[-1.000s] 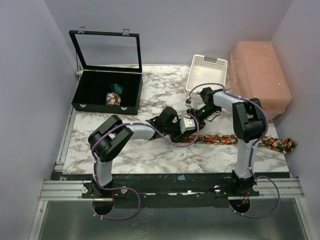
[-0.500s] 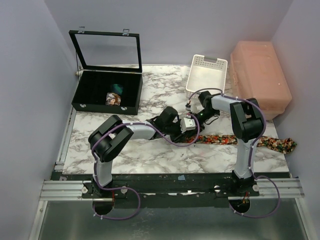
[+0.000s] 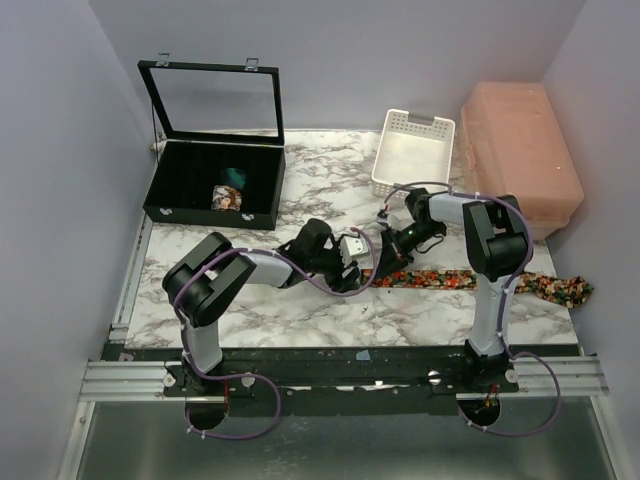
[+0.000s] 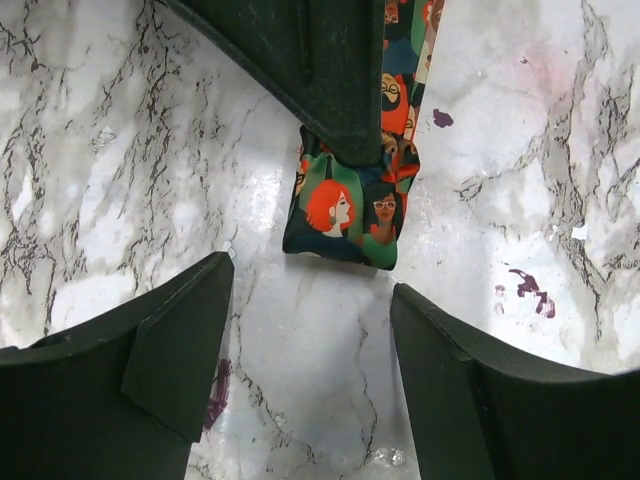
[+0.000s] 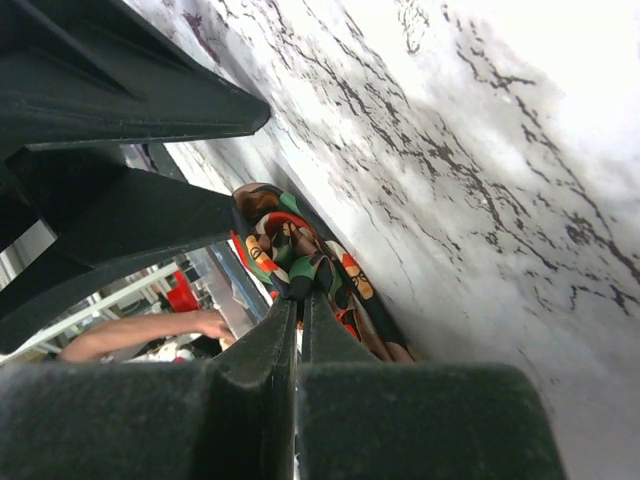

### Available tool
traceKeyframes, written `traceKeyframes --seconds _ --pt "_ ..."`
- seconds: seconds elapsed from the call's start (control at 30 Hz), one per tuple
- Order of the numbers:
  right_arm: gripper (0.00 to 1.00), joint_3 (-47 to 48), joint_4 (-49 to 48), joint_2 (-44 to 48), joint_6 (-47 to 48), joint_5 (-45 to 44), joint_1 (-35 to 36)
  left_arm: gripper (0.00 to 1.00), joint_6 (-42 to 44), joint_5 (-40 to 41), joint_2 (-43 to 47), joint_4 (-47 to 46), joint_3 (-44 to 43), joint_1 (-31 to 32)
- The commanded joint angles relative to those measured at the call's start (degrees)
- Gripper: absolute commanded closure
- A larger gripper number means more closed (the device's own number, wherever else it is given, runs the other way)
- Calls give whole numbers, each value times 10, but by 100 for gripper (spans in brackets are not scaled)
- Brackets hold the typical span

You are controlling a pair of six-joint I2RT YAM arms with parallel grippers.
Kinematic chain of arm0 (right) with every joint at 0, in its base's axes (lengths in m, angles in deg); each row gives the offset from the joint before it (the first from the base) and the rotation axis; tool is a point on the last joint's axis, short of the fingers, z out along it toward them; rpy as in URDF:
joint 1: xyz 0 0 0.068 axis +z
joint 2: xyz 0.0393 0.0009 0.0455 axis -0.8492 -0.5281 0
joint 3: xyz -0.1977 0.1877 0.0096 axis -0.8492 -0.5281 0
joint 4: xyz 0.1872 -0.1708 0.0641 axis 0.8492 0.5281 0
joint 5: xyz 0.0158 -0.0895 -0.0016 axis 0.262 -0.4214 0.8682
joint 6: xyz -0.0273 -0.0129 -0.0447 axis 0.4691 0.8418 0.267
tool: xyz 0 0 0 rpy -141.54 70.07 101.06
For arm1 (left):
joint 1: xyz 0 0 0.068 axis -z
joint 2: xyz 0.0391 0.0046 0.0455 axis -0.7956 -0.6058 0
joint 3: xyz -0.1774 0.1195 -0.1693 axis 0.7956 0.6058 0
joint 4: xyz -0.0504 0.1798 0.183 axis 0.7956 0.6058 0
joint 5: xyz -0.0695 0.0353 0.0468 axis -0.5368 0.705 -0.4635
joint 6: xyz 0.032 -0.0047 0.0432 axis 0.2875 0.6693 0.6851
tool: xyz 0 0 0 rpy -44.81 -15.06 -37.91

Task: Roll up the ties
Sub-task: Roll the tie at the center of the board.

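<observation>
A long tie [image 3: 470,281] with a dense red, orange and green print lies flat along the marble table, its far end [image 3: 565,289] at the right edge. Its left end [image 4: 345,215] is folded over. My right gripper [image 3: 385,266] is shut on that folded end [image 5: 290,250], its fingertips [image 5: 285,310] pinching the fabric. My left gripper [image 4: 310,300] is open and empty just short of the tie's end, one finger [image 4: 170,350] on each side of bare marble. In the top view it [image 3: 365,262] sits right beside the right gripper. A rolled printed tie [image 3: 227,197] and a teal one [image 3: 236,177] lie in the black box.
The open black case [image 3: 215,180] with a glass lid stands at the back left. A white slotted basket [image 3: 413,150] stands at the back centre, a pink lidded bin [image 3: 520,165] at the back right. The walls close in on both sides.
My right gripper has come down and nearer, onto the tie's left end. My left arm has drawn back to the left, away from the tie's end.
</observation>
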Motion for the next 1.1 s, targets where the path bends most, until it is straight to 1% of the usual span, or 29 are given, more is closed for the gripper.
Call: traceKeyframes --seconds 0.0,0.17,0.33,0.43,0.53,0.63,0.7,0.77,0.87,0.93,1.0,1.07 --pt "99 -20 -23 -48 81 -46 -8 30 -3 -27 -5 -44 11 1" --pt "99 -14 -32 -66 103 -12 -10 29 2 -45 -32 -60 0 5" --pt "99 -8 -37 -60 98 23 -10 29 8 -44 -52 -61 -12 19" --pt "99 -9 -39 -54 92 47 -10 27 -10 -40 -60 -75 -20 29" --pt "99 -10 -39 -54 88 59 -10 27 -25 -5 -73 -74 -38 45" --pt "99 -8 -34 -50 88 69 -10 30 -23 25 -86 -62 -50 51" --pt "99 -5 -26 -45 89 76 -10 34 -14 41 -92 -42 -56 52" --pt "99 -2 -20 -37 89 80 -10 41 0 53 -92 -21 -54 51" --pt "99 1 -6 -29 91 84 -10 55 14 61 -83 0 -41 50" --pt "99 4 7 -26 94 83 -11 62 21 65 -78 21 -38 50" --pt "99 4 17 -21 96 77 -15 66 29 66 -73 52 -40 49" --pt "99 6 31 -16 102 70 -22 68 32 66 -67 64 -34 49"
